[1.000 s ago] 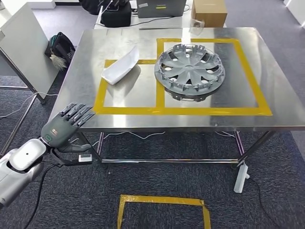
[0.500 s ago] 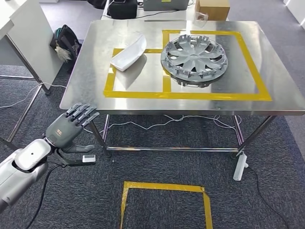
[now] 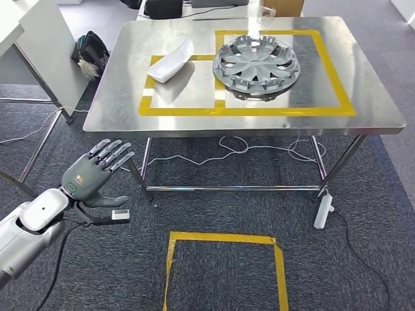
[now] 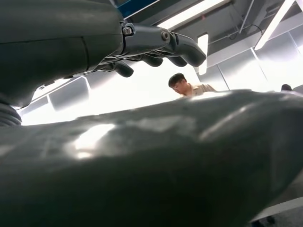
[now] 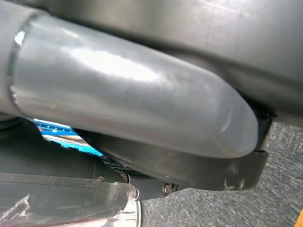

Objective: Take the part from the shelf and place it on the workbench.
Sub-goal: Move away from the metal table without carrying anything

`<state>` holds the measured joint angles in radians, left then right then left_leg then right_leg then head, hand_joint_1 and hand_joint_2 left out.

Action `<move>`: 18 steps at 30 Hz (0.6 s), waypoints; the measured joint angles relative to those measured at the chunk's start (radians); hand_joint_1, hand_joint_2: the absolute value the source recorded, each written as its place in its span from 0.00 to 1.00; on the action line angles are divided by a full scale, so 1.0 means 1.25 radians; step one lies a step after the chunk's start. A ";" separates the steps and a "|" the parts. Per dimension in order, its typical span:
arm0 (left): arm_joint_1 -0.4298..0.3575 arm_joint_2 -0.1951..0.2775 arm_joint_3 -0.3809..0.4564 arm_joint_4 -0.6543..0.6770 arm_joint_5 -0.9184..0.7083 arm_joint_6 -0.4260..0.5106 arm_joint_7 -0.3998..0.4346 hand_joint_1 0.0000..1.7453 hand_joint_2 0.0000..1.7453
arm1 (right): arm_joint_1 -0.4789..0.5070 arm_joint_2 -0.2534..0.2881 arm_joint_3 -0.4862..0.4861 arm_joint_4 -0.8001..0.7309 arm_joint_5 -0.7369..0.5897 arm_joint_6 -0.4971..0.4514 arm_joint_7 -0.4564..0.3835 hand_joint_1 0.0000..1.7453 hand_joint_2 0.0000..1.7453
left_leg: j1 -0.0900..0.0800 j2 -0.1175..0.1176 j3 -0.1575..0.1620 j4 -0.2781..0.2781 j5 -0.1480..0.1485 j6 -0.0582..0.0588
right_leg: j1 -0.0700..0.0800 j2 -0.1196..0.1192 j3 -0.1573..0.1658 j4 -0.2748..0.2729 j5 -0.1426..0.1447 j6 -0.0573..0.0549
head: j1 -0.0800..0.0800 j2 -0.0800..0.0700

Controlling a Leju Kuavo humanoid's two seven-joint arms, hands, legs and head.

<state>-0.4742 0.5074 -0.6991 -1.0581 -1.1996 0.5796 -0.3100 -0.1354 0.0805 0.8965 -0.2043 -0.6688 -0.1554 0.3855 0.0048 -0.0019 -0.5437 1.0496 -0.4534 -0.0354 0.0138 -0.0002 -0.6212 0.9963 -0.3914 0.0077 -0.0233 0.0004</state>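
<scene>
1. Over the last second the whole view has slid: the workbench (image 3: 98, 120) now sits farther off and higher in the head view, and more carpet shows in front of it. That reads as the robot backing away or tipping its head, not as anything on the bench moving.
2. The white part (image 3: 171, 59) and the grey wheel cover (image 3: 255, 67) keep their places relative to the yellow tape (image 3: 244, 111).
3. The left hand (image 3: 93, 173) hangs low at the near left, over the carpet, well short of the bench. Its fingers are stretched out and slightly fanned, thumb out to the side, holding nothing.
4. The right wrist view is too close and blurred; I cannot tell how the right hand's fingers lie.
5. My read: the part is already delivered and the robot is withdrawing.
6. The part lies inside the left taped rectangle, at its far edge, partly over the tape. Its long axis runs diagonally, from near-left to far-right, narrower tip pointing far-right.
</scene>
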 joint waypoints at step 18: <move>-0.006 -0.005 -0.010 0.009 0.001 0.000 0.000 0.00 0.00 | 0.000 -0.001 -0.001 0.000 -0.002 -0.001 -0.001 0.00 0.00 | 0.005 0.001 -0.073 -0.059 0.089 0.011 | -0.006 0.008 0.087 0.006 -0.078 0.030 | 0.006 0.000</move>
<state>-0.4811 0.5007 -0.7114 -1.0469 -1.1983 0.5795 -0.3096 -0.1359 0.0787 0.8953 -0.2047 -0.6712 -0.1567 0.3841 0.0109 -0.0012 -0.6347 0.9756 -0.3420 -0.0221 0.0063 0.0102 -0.5127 1.0033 -0.4883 0.0451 -0.0154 0.0004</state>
